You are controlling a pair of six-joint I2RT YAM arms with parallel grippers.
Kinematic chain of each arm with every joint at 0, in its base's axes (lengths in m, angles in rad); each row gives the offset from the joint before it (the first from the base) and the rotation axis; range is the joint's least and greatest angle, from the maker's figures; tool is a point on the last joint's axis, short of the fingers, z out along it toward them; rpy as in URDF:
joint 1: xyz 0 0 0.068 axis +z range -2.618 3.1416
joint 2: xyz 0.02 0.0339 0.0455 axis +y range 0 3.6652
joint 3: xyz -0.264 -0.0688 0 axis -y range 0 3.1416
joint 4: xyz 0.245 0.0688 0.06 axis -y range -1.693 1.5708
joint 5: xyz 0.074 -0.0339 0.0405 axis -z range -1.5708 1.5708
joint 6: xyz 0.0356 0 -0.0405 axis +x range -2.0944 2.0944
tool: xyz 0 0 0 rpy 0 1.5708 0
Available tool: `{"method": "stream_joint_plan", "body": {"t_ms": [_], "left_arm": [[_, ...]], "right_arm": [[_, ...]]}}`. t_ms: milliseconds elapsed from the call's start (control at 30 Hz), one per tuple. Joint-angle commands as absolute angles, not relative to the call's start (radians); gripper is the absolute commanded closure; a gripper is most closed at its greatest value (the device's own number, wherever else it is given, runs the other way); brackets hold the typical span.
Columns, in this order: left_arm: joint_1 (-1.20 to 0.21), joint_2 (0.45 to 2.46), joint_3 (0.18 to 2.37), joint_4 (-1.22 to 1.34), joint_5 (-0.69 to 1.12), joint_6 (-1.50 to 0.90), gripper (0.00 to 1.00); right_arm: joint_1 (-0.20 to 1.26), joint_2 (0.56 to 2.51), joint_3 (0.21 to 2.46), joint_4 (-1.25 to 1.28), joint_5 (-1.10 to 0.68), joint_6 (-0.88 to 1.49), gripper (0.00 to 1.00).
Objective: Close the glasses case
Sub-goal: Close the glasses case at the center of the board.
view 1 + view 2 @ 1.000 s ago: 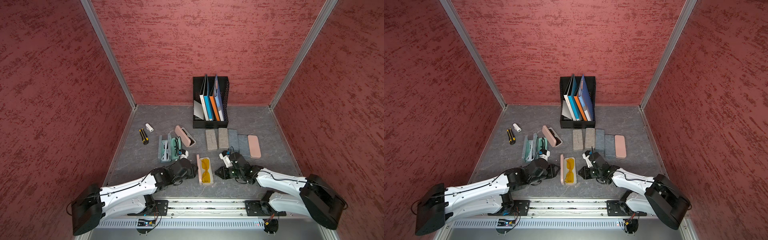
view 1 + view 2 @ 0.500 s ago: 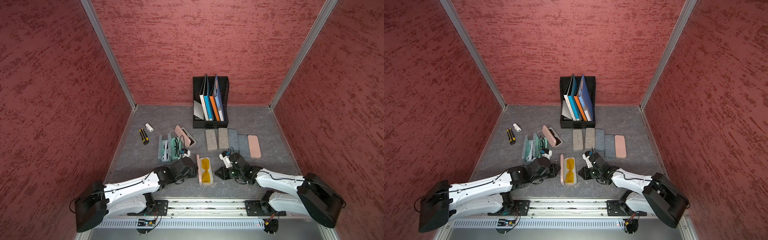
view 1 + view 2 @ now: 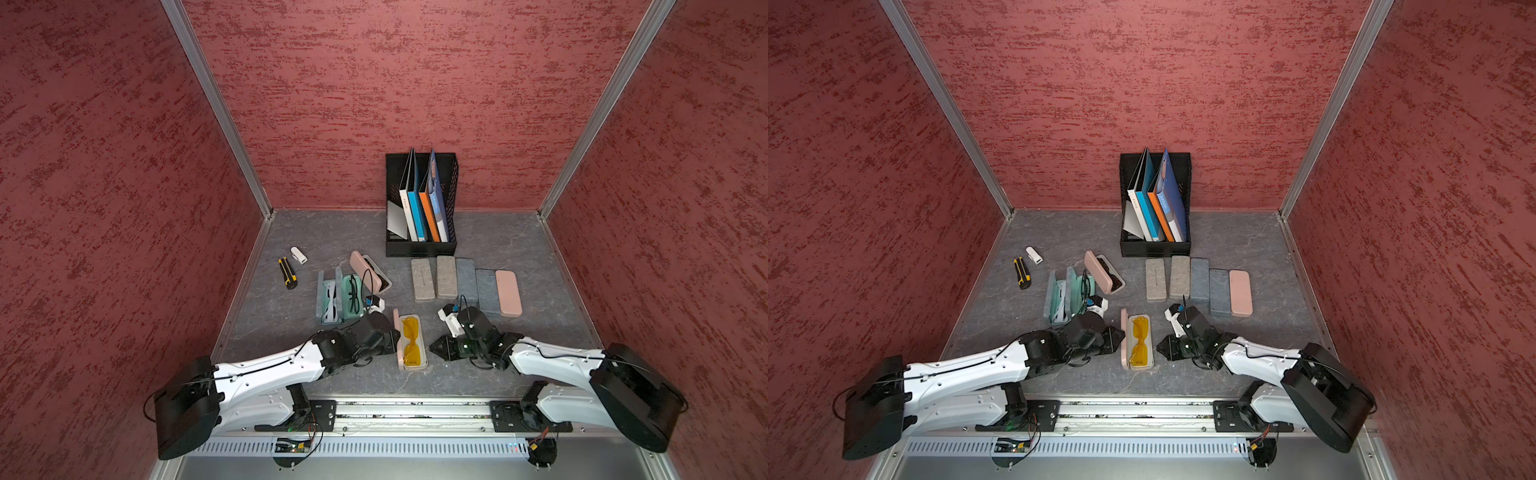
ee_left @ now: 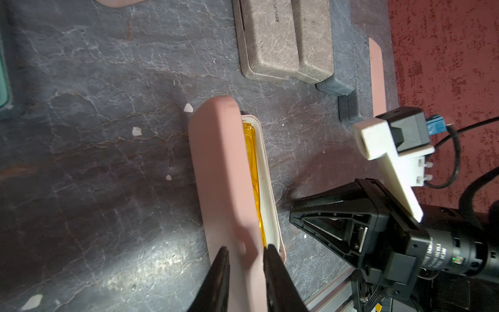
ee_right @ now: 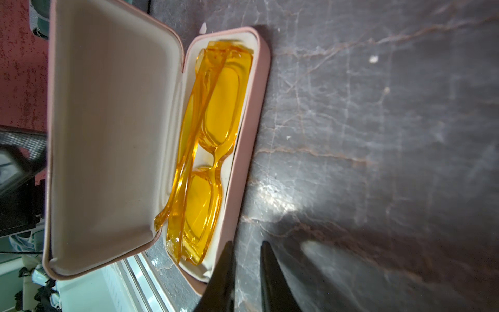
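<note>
The glasses case point(image 4: 221, 173) lay open on the desk point(image 3: 519, 232), well in front of the file rack point(image 3: 419, 249) and toward the robot's base. Its lid point(image 5: 108, 129) stood steeply raised. A pair of yellow glasses point(image 5: 216, 113) lay folded in the white-lined lower half.

The left tool point(image 4: 247, 247) was at the lid's pink outer face, with neither finger on the inner side. The right tool point(image 5: 247, 244) was at the opposite long side of the case, just beside the lower half. Its jaws stood narrowly apart with nothing between them. Contact with the case could not be determined.

A row of five closed cases point(image 3: 465, 284) lay directly in front of the rack. In front of the rack and to its left lay an open pink case point(image 3: 370, 272) and two open green cases point(image 3: 336, 299) with glasses in them. Farther left of the rack lay a utility knife point(image 3: 287, 273) and a small white object point(image 3: 299, 254).
</note>
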State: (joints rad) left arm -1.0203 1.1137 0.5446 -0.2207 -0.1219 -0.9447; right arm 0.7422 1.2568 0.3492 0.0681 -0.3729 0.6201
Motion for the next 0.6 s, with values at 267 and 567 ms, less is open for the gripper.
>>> {"method": "stream_joint_plan", "body": {"t_ms": [267, 567], "left_arm": [[-1.038, 1.283, 0.622, -0.144, -0.087, -0.917, 0.97], [-1.065, 1.454, 0.680, -0.082, -0.055, -0.914, 1.00]], "right_arm": [[0.735, 1.284, 0.332, 0.124, -0.395, 0.611, 0.86], [0.735, 1.319, 0.323, 0.161, -0.406, 0.617, 0.93]]}}
